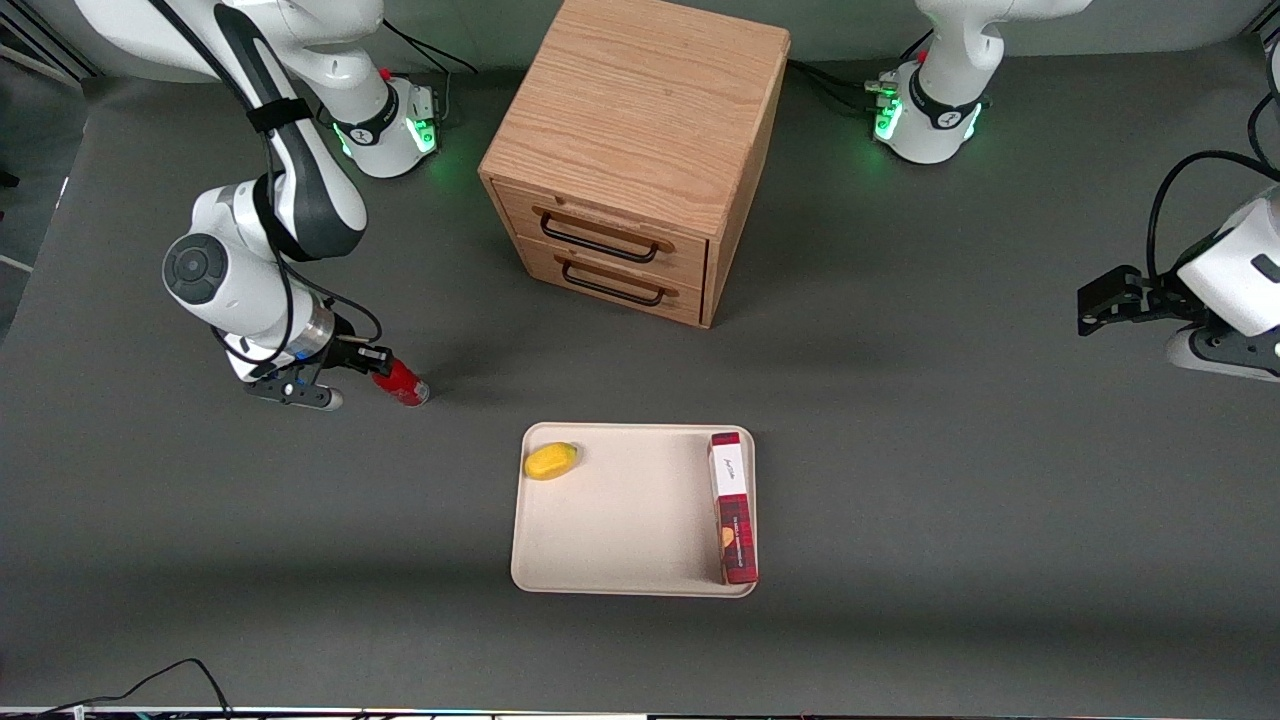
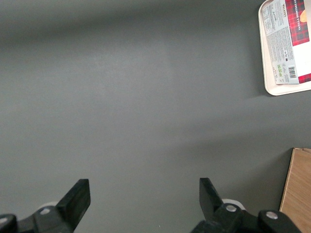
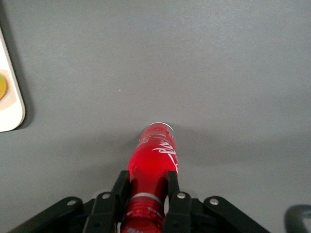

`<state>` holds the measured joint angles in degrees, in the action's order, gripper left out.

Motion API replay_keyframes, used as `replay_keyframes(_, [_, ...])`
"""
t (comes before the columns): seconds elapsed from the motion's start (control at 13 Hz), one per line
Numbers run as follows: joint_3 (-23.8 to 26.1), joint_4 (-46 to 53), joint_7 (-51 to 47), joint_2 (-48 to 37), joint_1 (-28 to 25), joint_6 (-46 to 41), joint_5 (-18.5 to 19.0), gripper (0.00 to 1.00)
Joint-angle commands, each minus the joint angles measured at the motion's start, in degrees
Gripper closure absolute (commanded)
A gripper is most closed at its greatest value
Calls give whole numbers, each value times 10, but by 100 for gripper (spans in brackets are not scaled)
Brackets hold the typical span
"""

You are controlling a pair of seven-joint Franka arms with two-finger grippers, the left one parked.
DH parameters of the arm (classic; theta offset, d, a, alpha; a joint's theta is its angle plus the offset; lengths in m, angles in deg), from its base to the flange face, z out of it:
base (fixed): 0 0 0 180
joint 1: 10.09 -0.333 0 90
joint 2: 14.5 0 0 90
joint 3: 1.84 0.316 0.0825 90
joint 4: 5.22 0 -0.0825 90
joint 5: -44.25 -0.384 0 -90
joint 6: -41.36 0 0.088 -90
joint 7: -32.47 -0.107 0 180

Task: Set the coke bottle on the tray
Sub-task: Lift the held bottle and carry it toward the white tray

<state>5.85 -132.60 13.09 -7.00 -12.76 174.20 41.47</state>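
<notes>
The coke bottle (image 1: 403,384) is small and red, and is held upright low over the grey table toward the working arm's end. In the right wrist view the coke bottle (image 3: 153,162) points its pale base away from the camera. My right gripper (image 1: 383,373) is shut on its neck just below the red cap, with a finger pressed on each side, as the right wrist view (image 3: 148,178) shows. The cream-beige tray (image 1: 620,520) lies nearer the front camera, about a bottle's length or more from the bottle. Its rim also shows in the right wrist view (image 3: 10,109).
A yellow fruit (image 1: 551,461) and a long dark-red plaid box (image 1: 733,505) lie on the tray. The wooden two-drawer cabinet (image 1: 640,150) stands farther from the camera, drawers shut. The left wrist view shows the tray's corner (image 2: 265,53), the box (image 2: 291,39) and the cabinet's edge (image 2: 297,189).
</notes>
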Motion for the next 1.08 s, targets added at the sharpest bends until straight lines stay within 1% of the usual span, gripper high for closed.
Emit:
replay_keyframes(0.0, [-6, 97, 35, -27, -2, -137, 18, 100])
replay_keyframes(0.15, [-7, 241, 48, -20, -2, -283, 16, 100])
replay_keyframes(0.31, [-6, 384, 47, 11, -5, -392, 9, 100])
replay_keyframes(0.46, [-1, 517, 39, 64, -18, -460, 3, 100])
replay_keyframes(0.54, [0, 587, 17, 107, -32, -484, 5, 100])
replay_keyframes(0.62, [5, 661, -31, 157, -42, -498, 3, 100])
replay_keyframes(0.69, [25, 723, -83, 210, -51, -500, 3, 100])
replay_keyframes(0.77, [37, 769, -142, 266, -63, -492, 4, 100])
replay_keyframes(0.85, [38, 802, -199, 311, -82, -466, 4, 100])
replay_keyframes(0.92, [35, 809, -244, 340, -98, -426, 8, 100])
replay_keyframes(1.0, [34, 810, -306, 382, -110, -357, 9, 100])
